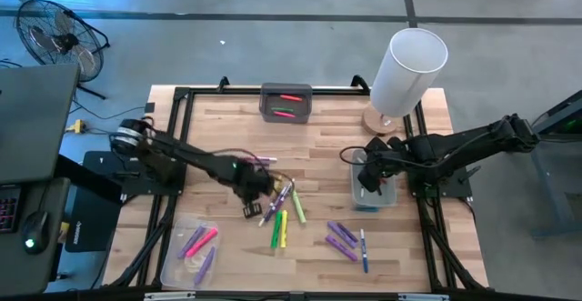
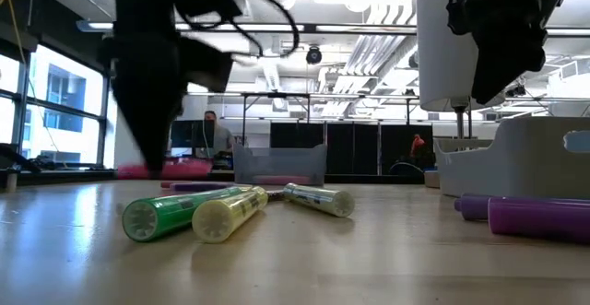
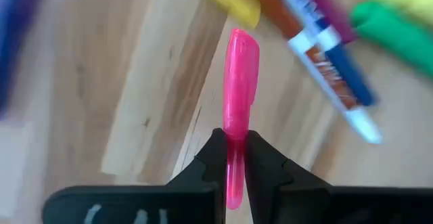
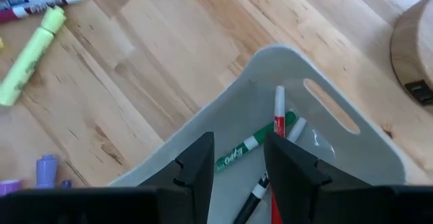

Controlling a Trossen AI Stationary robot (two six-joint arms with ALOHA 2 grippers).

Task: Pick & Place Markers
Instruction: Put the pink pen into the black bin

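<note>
Nearest the front edge of the wooden worktop (image 1: pixel 318 133): a clear tray (image 1: pixel 175 266) holding pink and purple markers (image 1: pixel 200 243), and to its right a loose group of purple markers (image 1: pixel 341 239) with one blue-and-white pen (image 1: pixel 364 249) beside them.

Just beyond, at mid-worktop: a scatter of green and yellow markers (image 1: pixel 282 226), seen lying side by side in the low view (image 2: pixel 194 215), with a white-barrelled pen among them.

Left hand (image 1: pixel 255 199) low over the near-left edge of that scatter, fingers (image 3: pixel 270 170) clamped together on a pink marker (image 3: pixel 238 95), gripped near one end, the rest sticking out past the fingertips over bare wood, close to a yellow, an orange and a blue-capped marker.

Right hand (image 1: pixel 367 179) over a pale grey bin (image 1: pixel 373 196) at the right side, fingers (image 4: pixel 196 166) apart, nothing between them. In the bin (image 4: pixel 325 149): a red-and-white pen (image 4: pixel 279 112), a green-and-white pen (image 4: pixel 254 144) and a dark-tipped one.

Farther back, at the far edge: a dark grey tray (image 1: pixel 286 102) with a red and a green marker inside, and a white cylinder (image 1: pixel 406 72) on a round wooden base at the far right corner.
</note>
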